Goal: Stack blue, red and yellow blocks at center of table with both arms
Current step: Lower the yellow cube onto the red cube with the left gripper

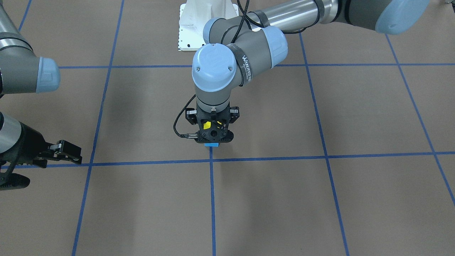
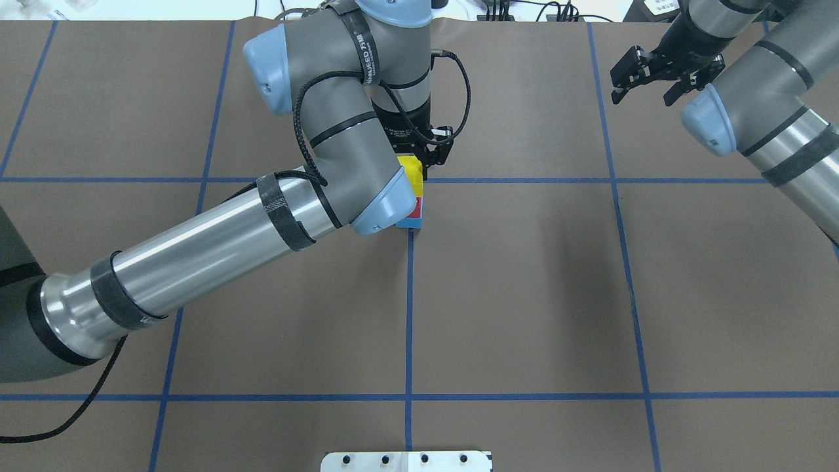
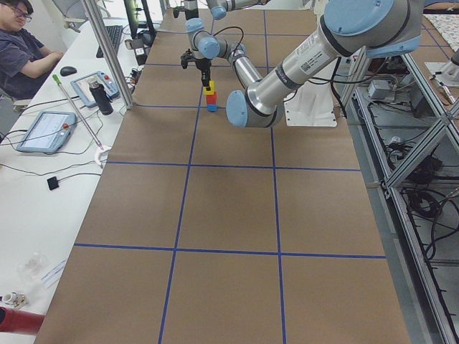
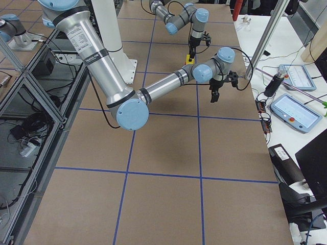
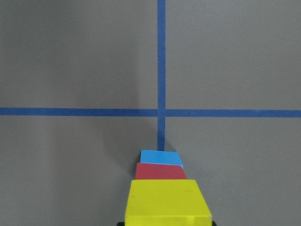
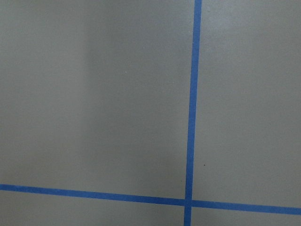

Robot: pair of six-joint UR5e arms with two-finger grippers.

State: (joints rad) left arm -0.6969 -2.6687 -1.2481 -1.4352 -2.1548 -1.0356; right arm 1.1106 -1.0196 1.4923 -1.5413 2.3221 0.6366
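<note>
Three blocks stand as one column on the brown table (image 2: 524,295): blue block (image 5: 161,157) at the bottom, red block (image 5: 161,171) on it, yellow block (image 5: 164,202) on top. The column sits on a tape line just on the robot's side of the center crossing (image 5: 161,112). My left gripper (image 2: 413,167) points straight down and is shut on the yellow block (image 2: 411,172); its body hides most of the stack in the front view, where the blue block (image 1: 211,144) and bits of the yellow one peek out. My right gripper (image 2: 645,72) hovers open and empty, far off to the side.
The white pedestal base (image 1: 202,25) stands at the table's robot edge. A person (image 3: 21,50) sits at a side desk with tablets (image 3: 46,130) beyond the table's far edge. My left arm's forearm (image 2: 216,242) stretches low across the table's left half.
</note>
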